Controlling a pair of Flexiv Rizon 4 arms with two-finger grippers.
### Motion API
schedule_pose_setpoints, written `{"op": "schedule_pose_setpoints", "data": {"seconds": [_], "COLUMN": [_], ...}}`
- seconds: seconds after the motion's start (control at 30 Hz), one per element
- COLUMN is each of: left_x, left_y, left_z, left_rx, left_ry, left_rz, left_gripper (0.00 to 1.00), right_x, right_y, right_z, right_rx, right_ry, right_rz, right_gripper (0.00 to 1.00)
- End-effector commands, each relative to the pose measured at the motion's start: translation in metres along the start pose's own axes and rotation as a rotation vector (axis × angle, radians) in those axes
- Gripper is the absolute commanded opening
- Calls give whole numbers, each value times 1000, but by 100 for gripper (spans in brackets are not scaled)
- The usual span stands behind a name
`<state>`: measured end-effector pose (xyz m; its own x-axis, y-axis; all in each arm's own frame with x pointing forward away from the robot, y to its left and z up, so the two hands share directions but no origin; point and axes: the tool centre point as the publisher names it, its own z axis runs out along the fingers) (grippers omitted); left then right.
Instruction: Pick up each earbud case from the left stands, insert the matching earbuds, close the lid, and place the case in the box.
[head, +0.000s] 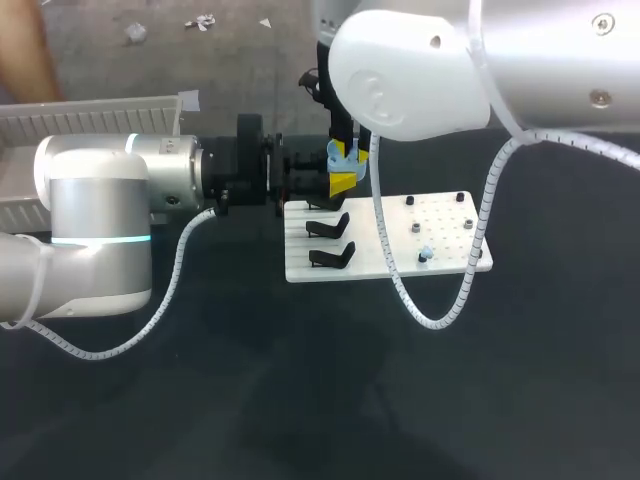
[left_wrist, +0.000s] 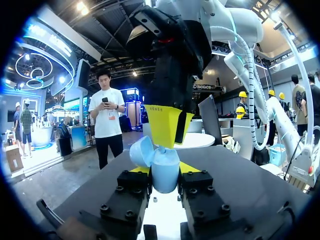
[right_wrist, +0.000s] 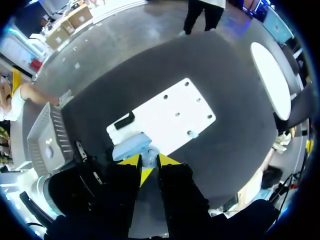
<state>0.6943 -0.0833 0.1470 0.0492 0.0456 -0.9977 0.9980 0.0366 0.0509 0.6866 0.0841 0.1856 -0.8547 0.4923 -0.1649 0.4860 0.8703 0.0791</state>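
Note:
A light blue earbud case (left_wrist: 165, 172) with its lid open is held over the near end of the white board (head: 400, 262); my left gripper (left_wrist: 164, 175) is shut on it from both sides. From above, my right gripper (left_wrist: 167, 140) points down onto the open case, its yellow tips close together. In the right wrist view a small pale blue earbud (right_wrist: 149, 159) sits pinched between its fingertips (right_wrist: 132, 161), just beside the case (right_wrist: 130, 146). Another light blue earbud (head: 425, 254) rests on the board. Two black stands (head: 330, 242) are bare.
A grey ribbed box (head: 90, 115) stands at the back left behind my left arm (head: 100, 230). Small pegs (head: 414, 229) dot the board's right half. My right arm's cable (head: 420, 300) hangs over the board. The dark tabletop spreads in front.

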Motion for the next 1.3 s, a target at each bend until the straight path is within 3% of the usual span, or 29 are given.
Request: {"op": "schedule_pose_setpoints", "data": {"seconds": [0.03, 0.17, 0.23, 0.3, 0.37, 0.43, 0.6, 0.67, 0.73, 0.9, 1.17, 1.3], "left_x": [1, 1, 1, 1, 1, 1, 1, 1, 1, 1, 1, 1], "left_y": [-1, -1, -1, -1, -1, -1, -1, -1, -1, -1, -1, -1], "left_z": [0, 0, 0, 0, 0, 0, 0, 0, 0, 0, 0, 0], "left_rx": [-7, -7, -7, -7, -7, -7, -7, -7, -7, -7, -7, -7], "left_ry": [-5, -5, -5, -5, -5, -5, -5, -5, -5, -5, -5, -5], "left_rz": [4, 4, 4, 4, 4, 4, 4, 4, 4, 4, 4, 4], "left_gripper": [0, 0, 0, 0, 0, 0, 0, 0, 0, 0, 0, 0], "right_x": [0, 0, 0, 1, 3, 4, 12, 17, 23, 34, 43, 48], "right_y": [2, 2, 2, 2, 0, -2, -15, -24, -31, -49, -71, -78], "right_z": [2, 5, 5, 5, 0, -4, -16, -19, -24, -35, -47, -45], "right_rx": [9, 15, 16, 15, 9, -1, -22, -39, -89, -109, -44, 33], "right_ry": [7, 16, 17, 15, 8, 1, -9, -13, -22, -58, -86, -86], "right_rz": [-2, -7, -8, -8, -8, -13, -44, -79, -133, -211, -302, -351], "right_gripper": [0, 0, 44, 50, 75, 82, 81, 100, 100, 100, 100, 100]}}
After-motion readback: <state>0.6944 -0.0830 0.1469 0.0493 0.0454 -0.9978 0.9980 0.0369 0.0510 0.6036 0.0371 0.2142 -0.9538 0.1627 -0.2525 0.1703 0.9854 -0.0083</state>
